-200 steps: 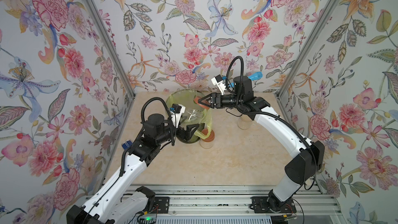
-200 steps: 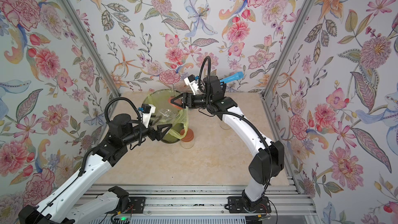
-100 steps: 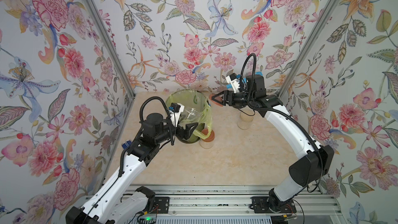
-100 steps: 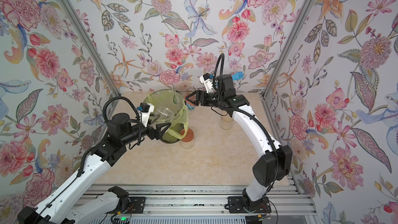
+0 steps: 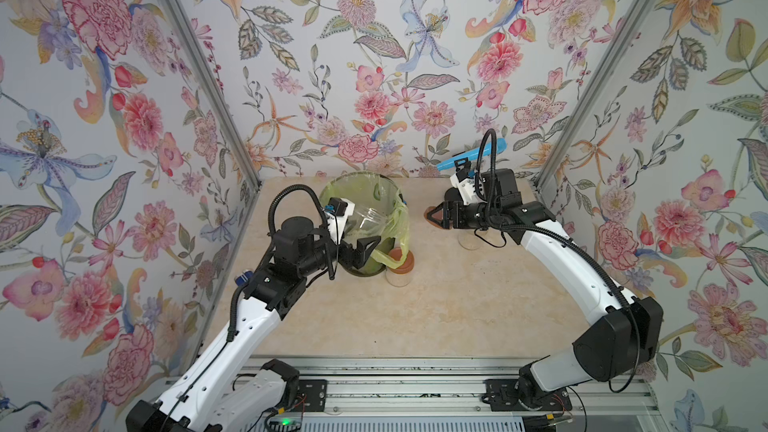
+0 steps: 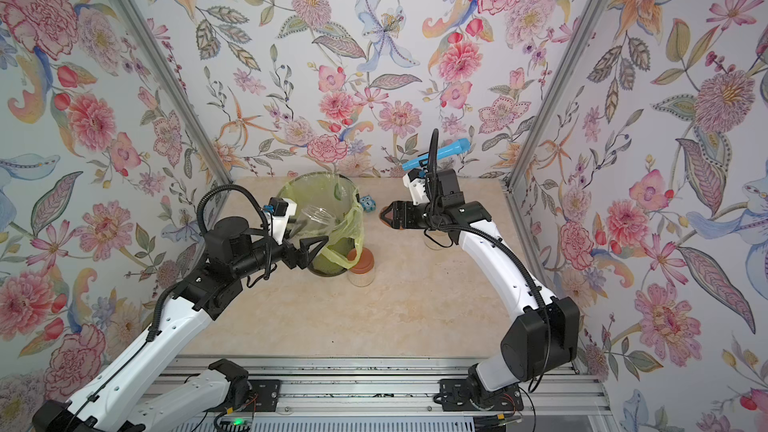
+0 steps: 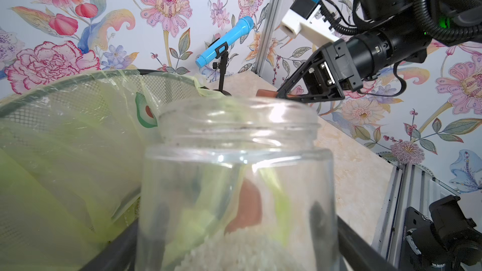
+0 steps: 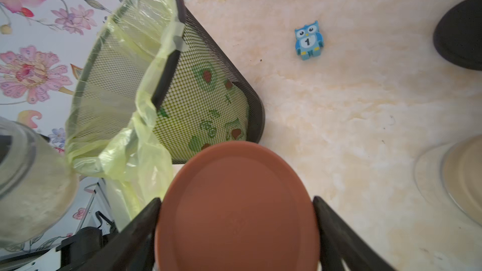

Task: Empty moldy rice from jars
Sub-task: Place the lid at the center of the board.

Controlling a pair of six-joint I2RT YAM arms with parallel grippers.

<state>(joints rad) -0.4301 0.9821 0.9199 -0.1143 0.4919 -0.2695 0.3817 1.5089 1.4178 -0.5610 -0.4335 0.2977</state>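
Left jaws grip the open jar [image 7: 234, 173], moldy rice [image 7: 247, 251] sitting low between them and its mouth aimed up, the lined bin [image 7: 65, 87] just beside and beyond, and across the bare worktop [image 5: 415, 317] right jaws are clamped on the lid [image 8: 237, 204], well clear.

The left arm [image 5: 232, 338] and right arm [image 5: 569, 268] have white shells, black joints and black bases on a silver rail [image 5: 415, 367] at the desk's [image 5: 436, 313] front edge. Black ribbed cables [image 5: 286, 193] loop over the wrists. The left end effector [image 5: 368, 238] and right end effector [image 5: 432, 217] are black with triangular fingers, each under a white camera block [image 5: 340, 211].
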